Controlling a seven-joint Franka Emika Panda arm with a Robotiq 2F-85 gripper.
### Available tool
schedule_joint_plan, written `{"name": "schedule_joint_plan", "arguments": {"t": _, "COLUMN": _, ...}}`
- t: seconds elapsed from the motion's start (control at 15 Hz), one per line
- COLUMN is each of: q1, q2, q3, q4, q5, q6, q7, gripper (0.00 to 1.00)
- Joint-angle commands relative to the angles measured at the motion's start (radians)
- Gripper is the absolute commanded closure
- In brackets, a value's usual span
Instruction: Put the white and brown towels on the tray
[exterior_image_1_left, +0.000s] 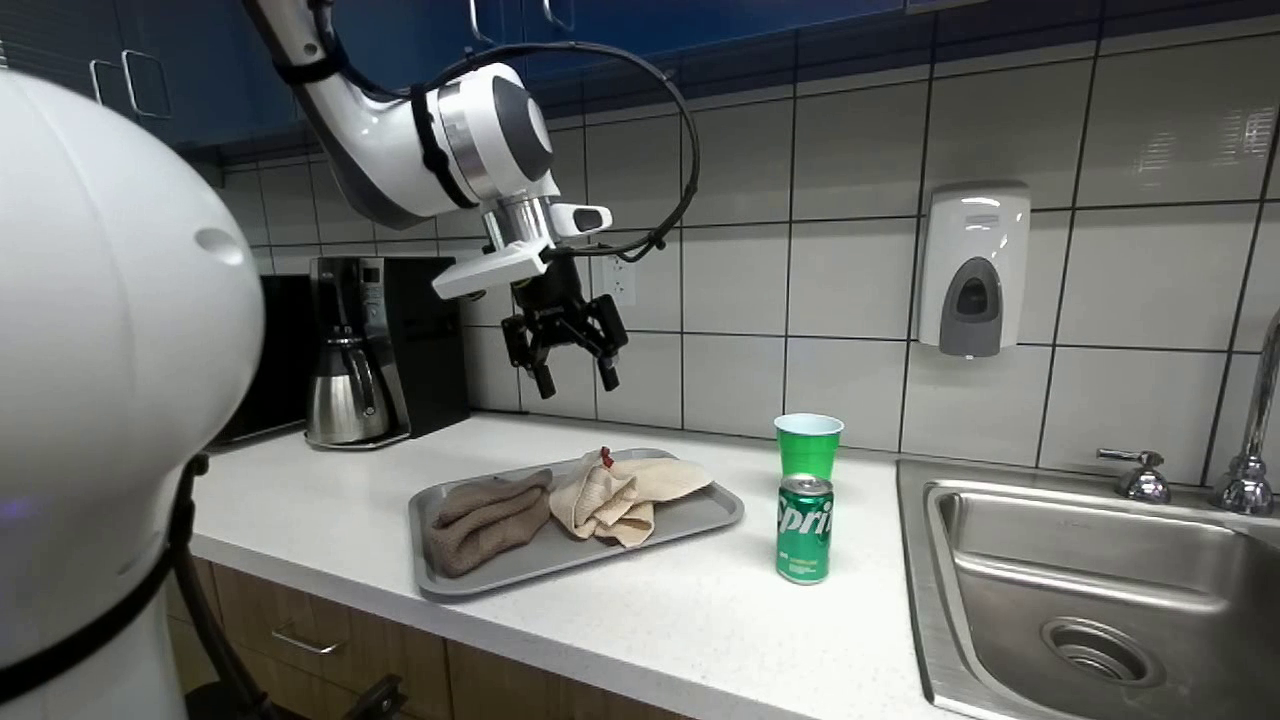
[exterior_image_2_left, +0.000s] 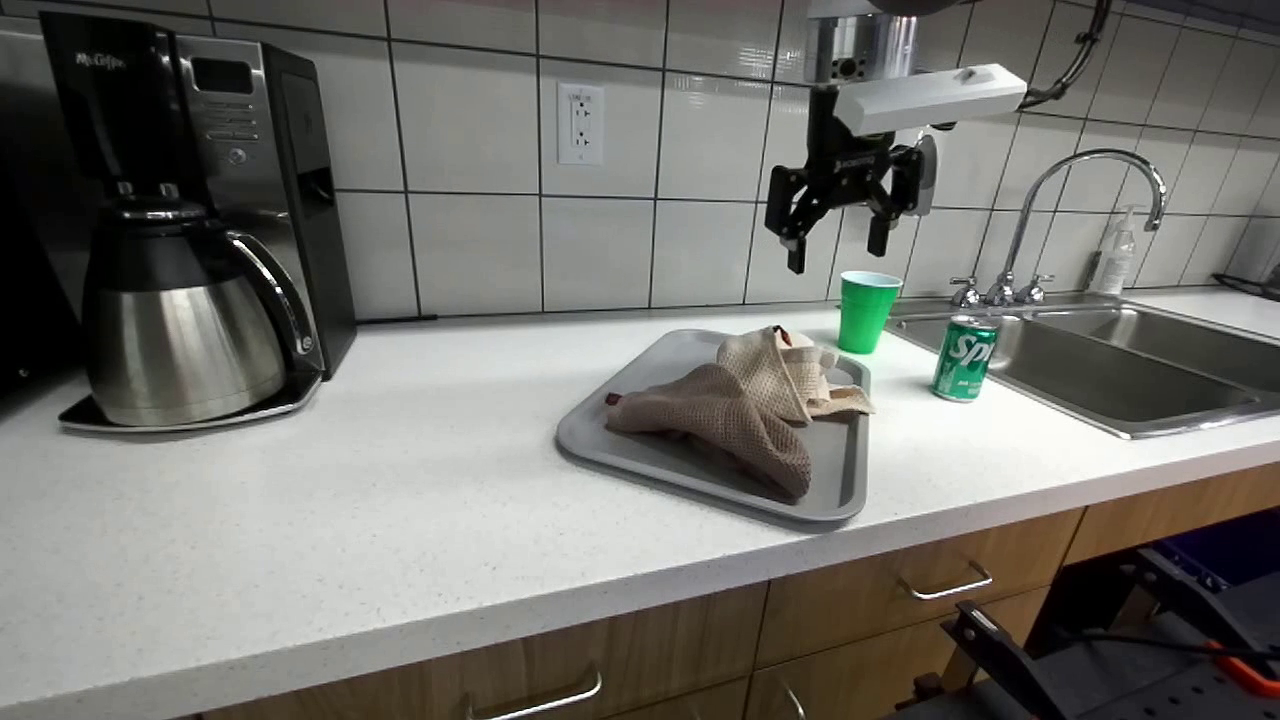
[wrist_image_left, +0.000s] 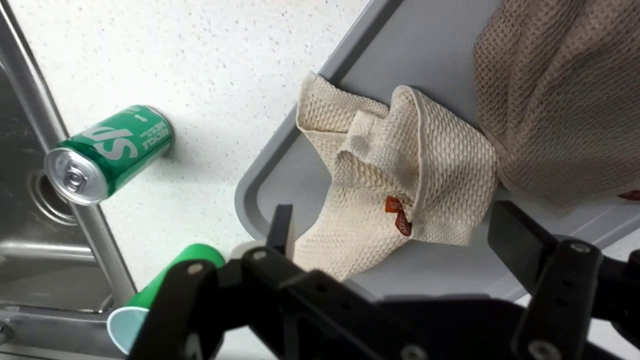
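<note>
The white towel (exterior_image_1_left: 600, 500), cream with a red tag, lies crumpled on the grey tray (exterior_image_1_left: 545, 556). The brown towel (exterior_image_1_left: 490, 525) lies folded on the tray beside it. Both towels (exterior_image_2_left: 770, 370) (exterior_image_2_left: 715, 420) and the tray (exterior_image_2_left: 655, 372) also show in another exterior view. My gripper (exterior_image_1_left: 577, 380) is open, holds nothing and hangs well above the tray, in both exterior views (exterior_image_2_left: 837, 250). In the wrist view, the white towel (wrist_image_left: 450, 165) lies below and between the spread fingers (wrist_image_left: 393, 222). The brown towel (wrist_image_left: 565, 100) is at the right, partly cut off. A towel edge overlaps the tray's rim.
A green Sprite can (exterior_image_1_left: 804, 530) and a green cup (exterior_image_1_left: 808, 450) stand on the counter between tray and sink (exterior_image_1_left: 915, 600). A coffee maker (exterior_image_2_left: 200, 280) stands at the counter's far end. The tiled wall, with a soap dispenser (exterior_image_1_left: 975, 270), rises behind; blue cabinets hang above.
</note>
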Motion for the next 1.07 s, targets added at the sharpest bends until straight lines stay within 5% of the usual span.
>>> {"name": "schedule_joint_plan", "arguments": {"t": 0.0, "q1": -0.039, "q2": -0.078, "q3": 0.012, "q4": -0.064, "q5": 0.056, "q6": 0.001, "q7": -0.069, "gripper": 0.0}}
{"name": "schedule_joint_plan", "arguments": {"t": 0.53, "q1": -0.039, "q2": -0.114, "q3": 0.002, "q4": -0.11, "q5": 0.14, "q6": -0.004, "q7": -0.294, "gripper": 0.0}}
{"name": "schedule_joint_plan", "arguments": {"t": 1.0, "q1": -0.05, "q2": -0.077, "q3": 0.02, "q4": -0.088, "q5": 0.127, "q6": -0.002, "q7": -0.263, "gripper": 0.0}}
